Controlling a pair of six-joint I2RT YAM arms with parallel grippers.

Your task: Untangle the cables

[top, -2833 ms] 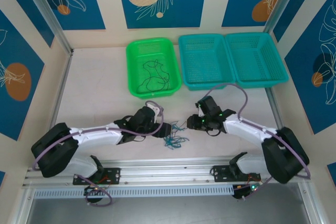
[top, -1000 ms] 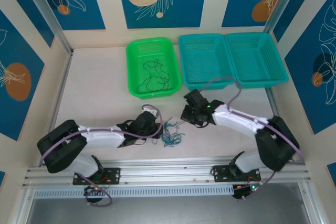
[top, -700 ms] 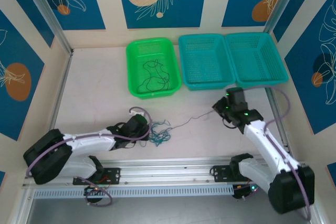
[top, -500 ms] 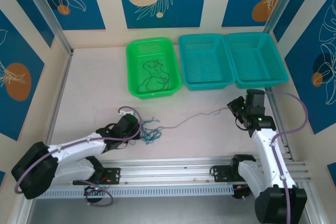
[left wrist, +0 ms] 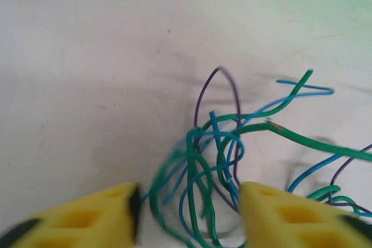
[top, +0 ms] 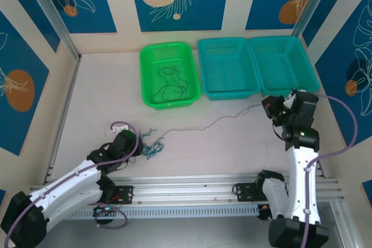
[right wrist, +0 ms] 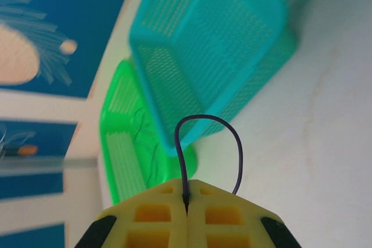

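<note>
A small tangle of teal-green and blue cables (top: 152,147) lies on the table in front of my left gripper (top: 139,143). In the left wrist view, the tangle (left wrist: 212,161) sits between the yellow fingertips (left wrist: 285,216), and my left gripper (left wrist: 189,216) is open, its jaws well apart. One thin dark cable (top: 209,123) runs slack from the tangle to my right gripper (top: 267,107) at the right. In the right wrist view, my right gripper (right wrist: 186,198) is shut on that dark cable (right wrist: 209,118), which loops above the tips.
A green basket (top: 143,79) at the back holds loose black wires (top: 168,82). Two teal baskets (top: 229,94) (top: 289,91) stand beside it, close behind my right gripper. The aluminium rail (top: 192,181) runs along the near edge.
My right arm has swung far right and drawn the dark cable out of the tangle. My left arm has pulled back left with the tangle, and its jaws have narrowed.
</note>
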